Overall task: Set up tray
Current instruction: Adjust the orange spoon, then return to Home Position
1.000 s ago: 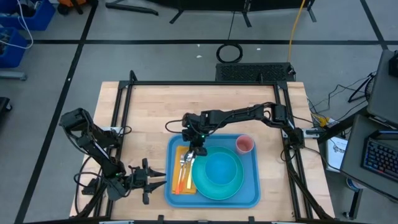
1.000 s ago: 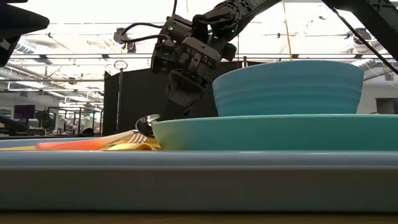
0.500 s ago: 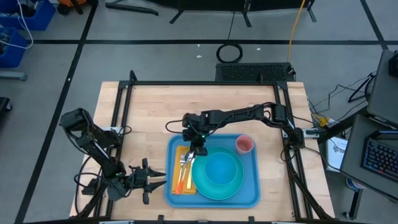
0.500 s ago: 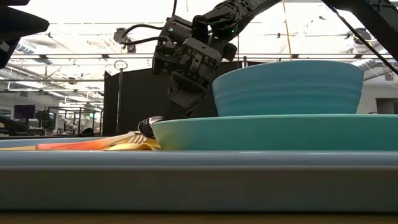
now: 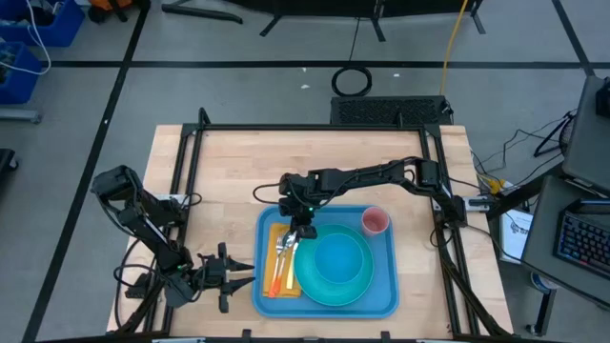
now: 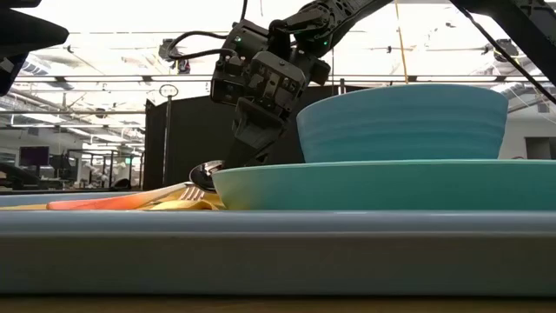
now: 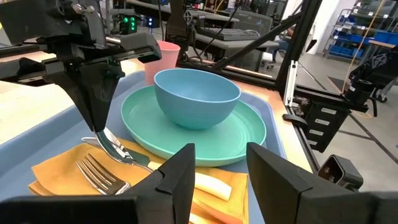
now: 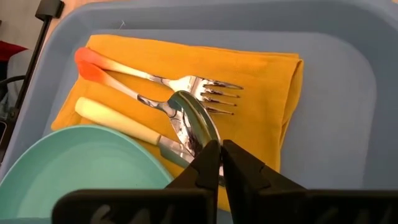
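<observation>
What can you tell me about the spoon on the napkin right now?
The spoon is shiny metal with an orange-tipped pale handle. It lies tilted, its bowl end raised, on the folded yellow napkin in the blue tray, alongside the fork and a cream-handled utensil, next to the teal plate. Its bowl end points toward the right gripper, whose nearly closed fingertips sit at the bowl's edge; whether they touch it is unclear.

Wooden table [image 5: 229, 171] — blue tray [image 5: 386, 286] lies directly on it.
</observation>
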### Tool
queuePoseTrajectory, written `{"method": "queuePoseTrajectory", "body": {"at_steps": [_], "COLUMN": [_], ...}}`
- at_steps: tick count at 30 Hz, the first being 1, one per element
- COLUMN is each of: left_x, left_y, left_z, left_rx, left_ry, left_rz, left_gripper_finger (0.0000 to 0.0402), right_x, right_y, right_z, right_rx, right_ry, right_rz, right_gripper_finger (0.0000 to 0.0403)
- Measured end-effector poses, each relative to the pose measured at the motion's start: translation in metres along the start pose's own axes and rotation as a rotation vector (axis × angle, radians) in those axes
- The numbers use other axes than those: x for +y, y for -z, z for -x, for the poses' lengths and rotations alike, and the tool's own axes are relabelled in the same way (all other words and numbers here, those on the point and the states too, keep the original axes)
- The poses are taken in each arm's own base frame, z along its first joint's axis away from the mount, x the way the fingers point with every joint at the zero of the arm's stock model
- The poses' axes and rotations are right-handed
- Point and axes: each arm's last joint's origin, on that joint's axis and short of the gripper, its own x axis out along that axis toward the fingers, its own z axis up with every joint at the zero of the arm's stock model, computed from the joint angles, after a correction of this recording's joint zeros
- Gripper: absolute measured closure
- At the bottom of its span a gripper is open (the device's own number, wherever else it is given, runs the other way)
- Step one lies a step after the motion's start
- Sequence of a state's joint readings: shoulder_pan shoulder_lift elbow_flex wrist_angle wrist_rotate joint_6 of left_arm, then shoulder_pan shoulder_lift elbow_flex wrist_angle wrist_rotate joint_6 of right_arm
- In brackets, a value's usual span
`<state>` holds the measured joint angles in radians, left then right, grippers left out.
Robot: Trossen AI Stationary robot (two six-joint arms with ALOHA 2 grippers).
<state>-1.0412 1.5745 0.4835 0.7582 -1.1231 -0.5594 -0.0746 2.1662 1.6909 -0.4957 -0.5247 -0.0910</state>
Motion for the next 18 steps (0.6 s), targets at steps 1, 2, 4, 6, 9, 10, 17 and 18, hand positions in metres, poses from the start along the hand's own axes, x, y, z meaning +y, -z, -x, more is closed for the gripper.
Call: {"method": "queuePoseTrajectory", "body": {"at_steps": [1,2,4,6,9,10,17,18], "left_x": [0.0,-0.0001,-0.0004,-0.0005,-0.0006,-0.0006,-0.0006,-0.0006], "left_y": [0.0,0.0001,0.0002,0.0003,0.0003,0.0003,0.0003,0.0003], "left_z": [0.0,0.0,0.0,0.0,0.0,0.0,0.0,0.0], "left_rx": [0.001,0.003,0.008,0.011,0.012,0.012,0.012,0.012], "left_ry": [0.001,0.005,0.012,0.017,0.02,0.02,0.02,0.02], "left_rz": [0.0,0.0,0.0,0.0,0.0,0.0,0.0,0.0], "left_gripper_finger": [0.0254,0.0254,0.0254,0.0254,0.0254,0.0254,0.0254,0.0254], "right_x": [0.0,0.0,0.0,-0.0001,-0.0001,-0.0001,-0.0004,-0.0005], "right_y": [0.0001,0.0002,0.0001,-0.0006,-0.0009,-0.0009,-0.0039,-0.0044], "right_z": [0.0,0.0,0.0,0.0,0.0,0.0,-0.0005,-0.0007], "right_rx": [0.001,0.002,0.001,-0.006,-0.008,-0.008,-0.032,-0.036], "right_ry": [0.0,0.0,0.0,0.0,0.002,0.003,0.041,0.056], "right_rz": [-0.002,-0.01,-0.025,-0.023,-0.022,-0.021,-0.001,0.003], "right_gripper_finger": [0.0388,0.0386,0.038,0.0371,0.0356,0.035,0.0317,0.0313]}}
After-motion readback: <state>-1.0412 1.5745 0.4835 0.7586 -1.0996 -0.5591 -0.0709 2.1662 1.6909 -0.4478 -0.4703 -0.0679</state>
